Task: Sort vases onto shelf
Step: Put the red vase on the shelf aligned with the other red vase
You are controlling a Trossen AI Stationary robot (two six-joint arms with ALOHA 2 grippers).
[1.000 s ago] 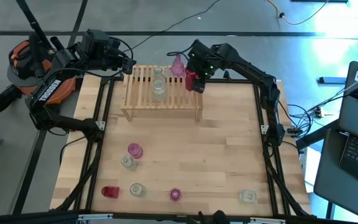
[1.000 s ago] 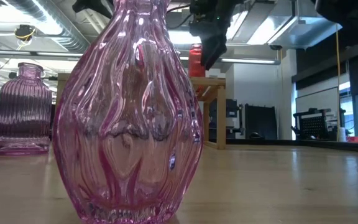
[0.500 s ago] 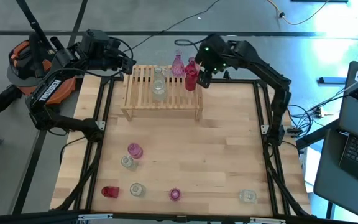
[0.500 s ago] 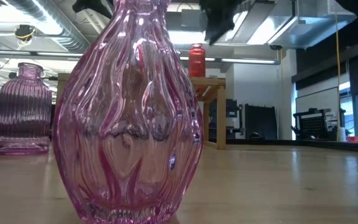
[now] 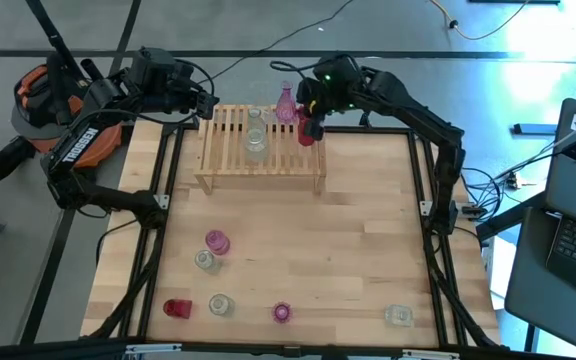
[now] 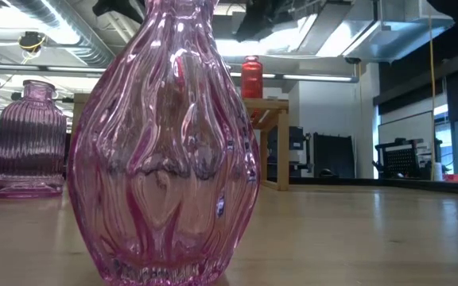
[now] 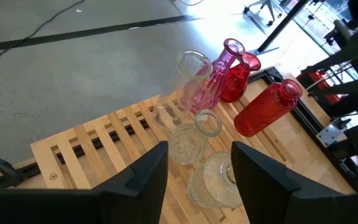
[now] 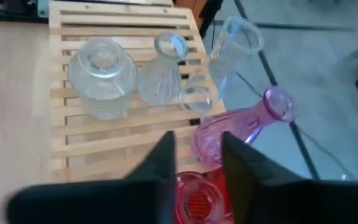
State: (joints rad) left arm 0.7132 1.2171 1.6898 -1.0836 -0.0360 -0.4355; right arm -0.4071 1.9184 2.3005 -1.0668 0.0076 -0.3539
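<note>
Though the shelf (image 5: 261, 150) partly hides behind a huge pink vase (image 6: 165, 143) in the low view, the right gripper (image 5: 310, 108) hovers narrowly parted, empty, above the red vase (image 5: 307, 130) on its right end; left gripper (image 7: 194, 180) gapes empty.

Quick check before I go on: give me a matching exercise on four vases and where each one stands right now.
Things:
1. red ribbed bottle
2. slim-necked pink vase
3. squat red vase
4. lone clear vase

Places:
A. on the table, lower right of the high view
B. on the shelf, at its right end
C. on the table, lower left of the high view
D. on the shelf, at its far edge, next to the clear vases

Pairs: 1-B, 2-D, 3-C, 4-A
</note>
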